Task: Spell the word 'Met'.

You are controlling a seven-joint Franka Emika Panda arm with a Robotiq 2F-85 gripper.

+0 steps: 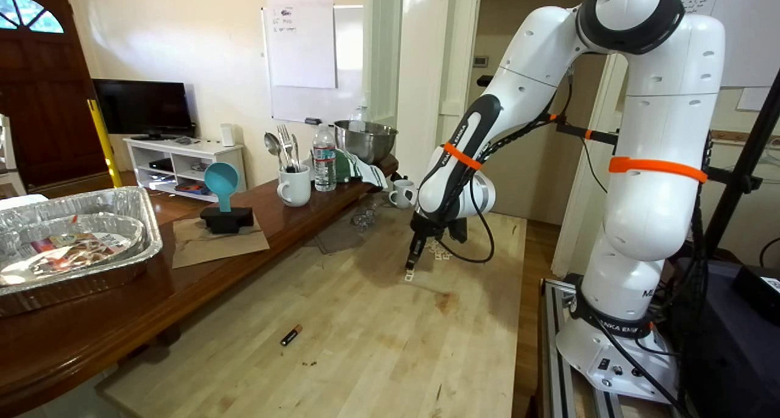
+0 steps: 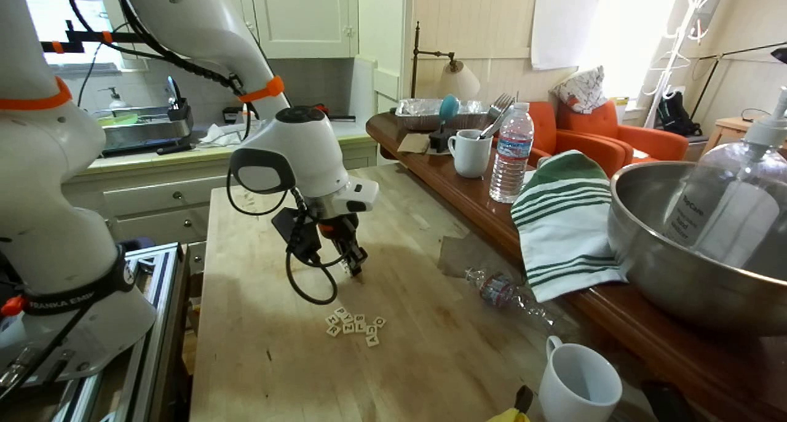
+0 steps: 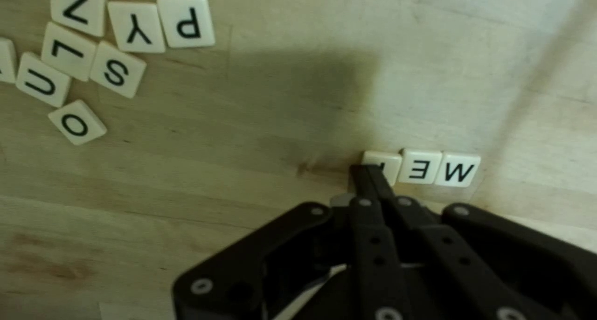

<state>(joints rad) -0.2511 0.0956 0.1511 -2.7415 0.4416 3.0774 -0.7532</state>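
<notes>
A pale wooden worktop (image 1: 365, 345) runs beside a dark wooden ledge (image 1: 274, 223), and the white arm (image 1: 658, 113) reaches over it in both exterior views. On the ledge sit a steel bowl (image 2: 664, 280) and a water bottle (image 2: 512, 154). The tool (image 3: 370, 173) points down at the worktop with its fingers together. Well apart from its tips in the wrist view lie the loose letter tiles (image 3: 117, 70) in a cluster, P (image 3: 186, 21), Y (image 3: 137, 27) and O (image 3: 77, 122) among them. A shorter row of three tiles (image 3: 422, 167) lies right at the tips: M (image 3: 458, 170) at the right end, E (image 3: 419, 168) touching it, and a third tile (image 3: 380, 156) just beside E, its letter mostly hidden by the fingertips. Whether they touch that tile I cannot tell.
</notes>
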